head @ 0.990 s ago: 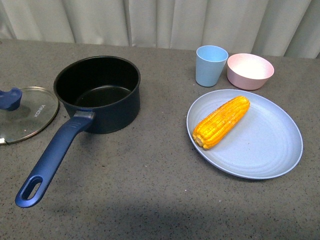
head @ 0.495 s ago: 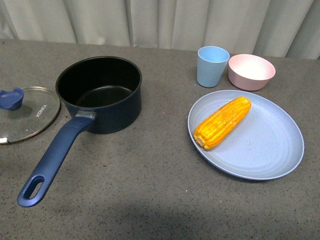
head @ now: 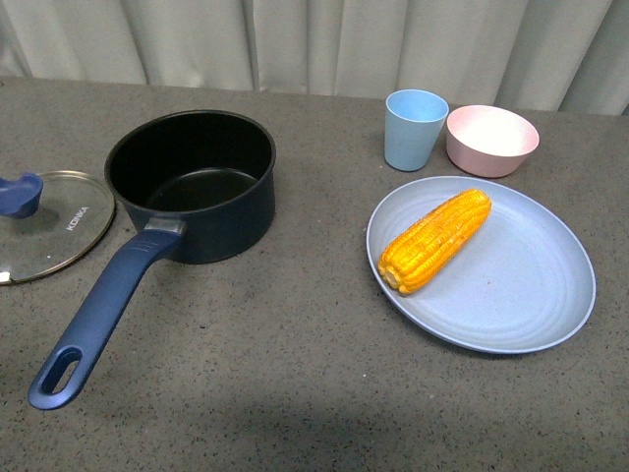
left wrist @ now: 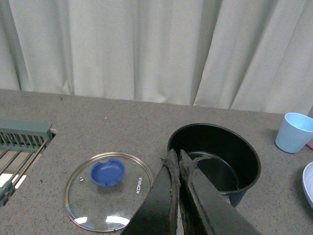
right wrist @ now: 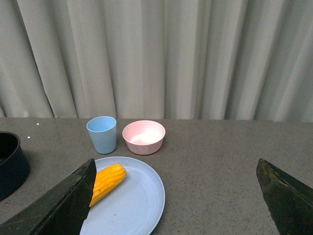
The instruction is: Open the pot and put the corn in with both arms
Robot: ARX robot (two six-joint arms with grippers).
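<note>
The pot (head: 231, 221) stands open and empty toward the tabletop's (head: 295, 374) left edge, lid (head: 54, 231) flat beside it. 1 corn (head: 435, 241) lies on the plate (head: 531, 285) rightward; the cup (head: 411, 143) and bowl (head: 489, 157) behind seem empty. Curtains (head: 314, 39) line the far edge. Left gripper (left wrist: 177, 155) pressed together; right gripper (right wrist: 175, 166) spread wide.

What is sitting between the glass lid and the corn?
The pot, open and empty. In the front view it stands between the lid and the corn, which lies on a plate. The table between pot and plate is bare.
</note>
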